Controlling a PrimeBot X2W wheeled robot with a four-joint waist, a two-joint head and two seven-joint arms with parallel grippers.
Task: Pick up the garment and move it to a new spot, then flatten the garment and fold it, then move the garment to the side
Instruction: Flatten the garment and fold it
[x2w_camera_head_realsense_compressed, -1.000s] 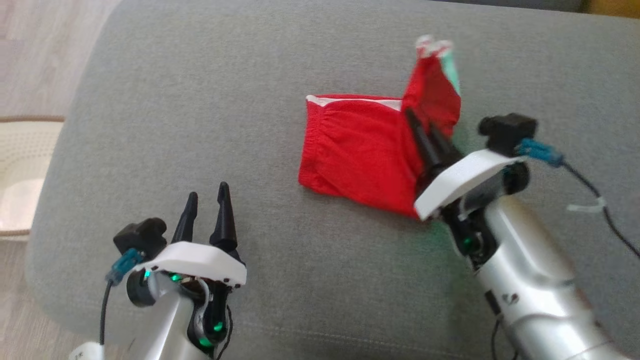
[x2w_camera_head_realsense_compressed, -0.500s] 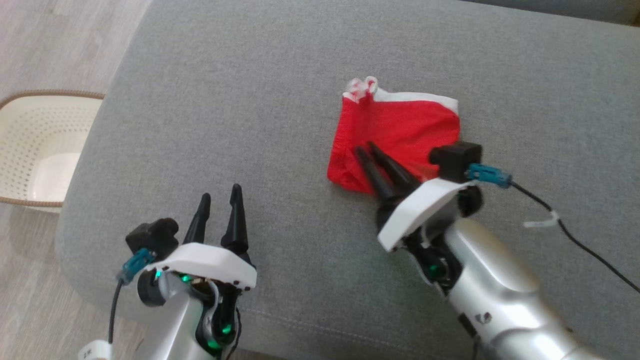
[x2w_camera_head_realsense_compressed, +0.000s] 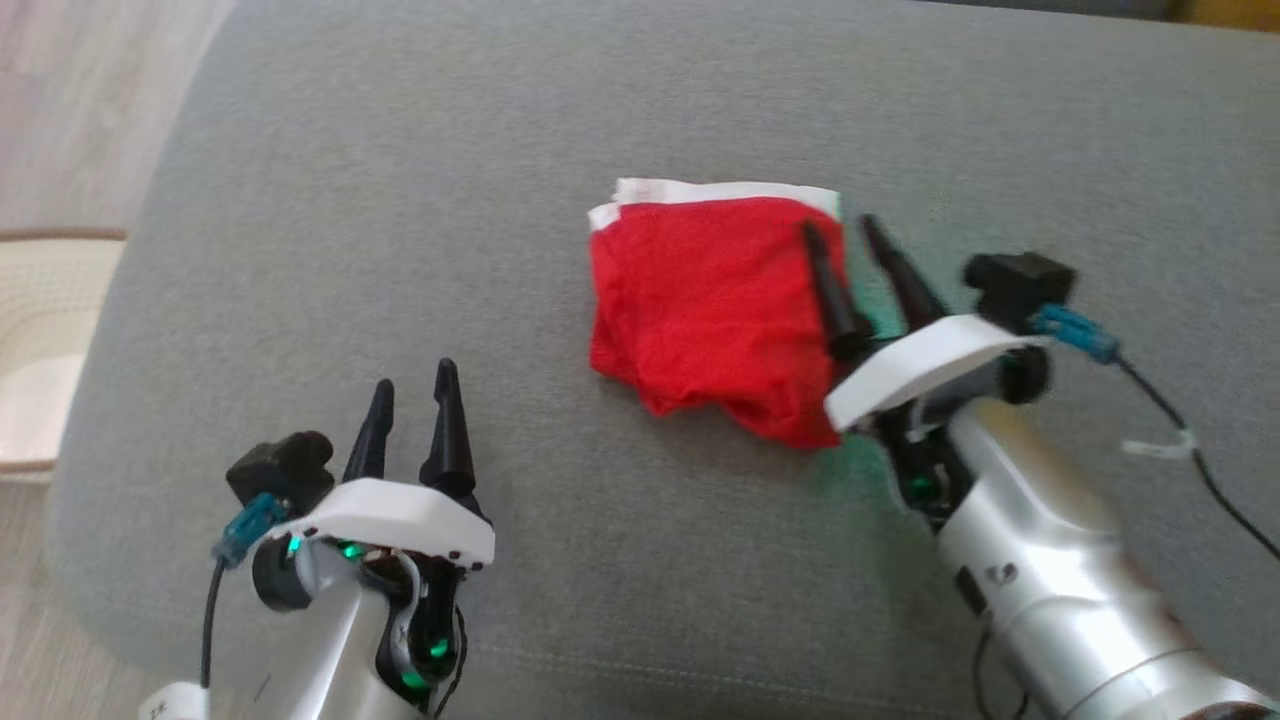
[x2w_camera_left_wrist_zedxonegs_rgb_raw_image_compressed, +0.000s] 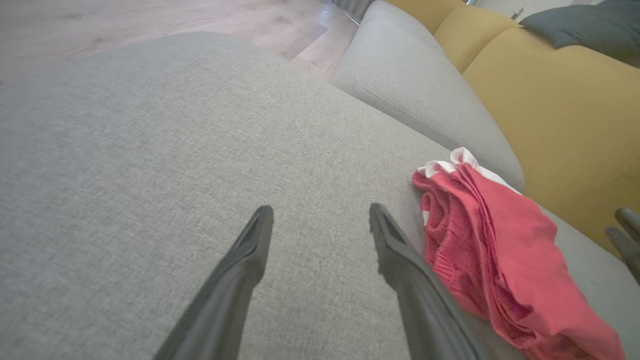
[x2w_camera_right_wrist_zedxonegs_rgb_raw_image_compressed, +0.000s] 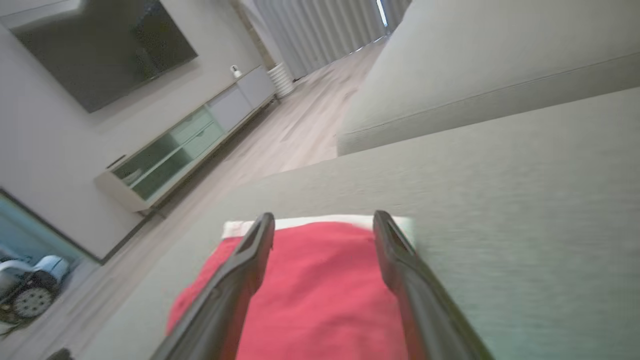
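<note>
The garment (x2w_camera_head_realsense_compressed: 705, 305) is red with a white band along its far edge. It lies folded in a compact pile on the grey sofa seat (x2w_camera_head_realsense_compressed: 420, 220). My right gripper (x2w_camera_head_realsense_compressed: 843, 226) hovers at the garment's right edge, open, with nothing between its fingers. The right wrist view shows the red garment (x2w_camera_right_wrist_zedxonegs_rgb_raw_image_compressed: 320, 295) lying under and between the spread fingers. My left gripper (x2w_camera_head_realsense_compressed: 414, 376) is open and empty at the lower left, well clear of the cloth. Seen from the left wrist, the garment (x2w_camera_left_wrist_zedxonegs_rgb_raw_image_compressed: 500, 255) lies to the right of the left gripper (x2w_camera_left_wrist_zedxonegs_rgb_raw_image_compressed: 320, 212).
A cream perforated basket (x2w_camera_head_realsense_compressed: 35, 330) stands on the floor past the seat's left edge. Mustard back cushions (x2w_camera_left_wrist_zedxonegs_rgb_raw_image_compressed: 555, 105) rise behind the seat. A black cable (x2w_camera_head_realsense_compressed: 1190, 430) trails from the right wrist across the seat. A TV cabinet (x2w_camera_right_wrist_zedxonegs_rgb_raw_image_compressed: 185, 150) lines the far wall.
The right gripper has opened and let go of the garment's flap, which now lies folded over the rest. The right gripper has drawn back to the garment's right edge. The head camera shifted.
</note>
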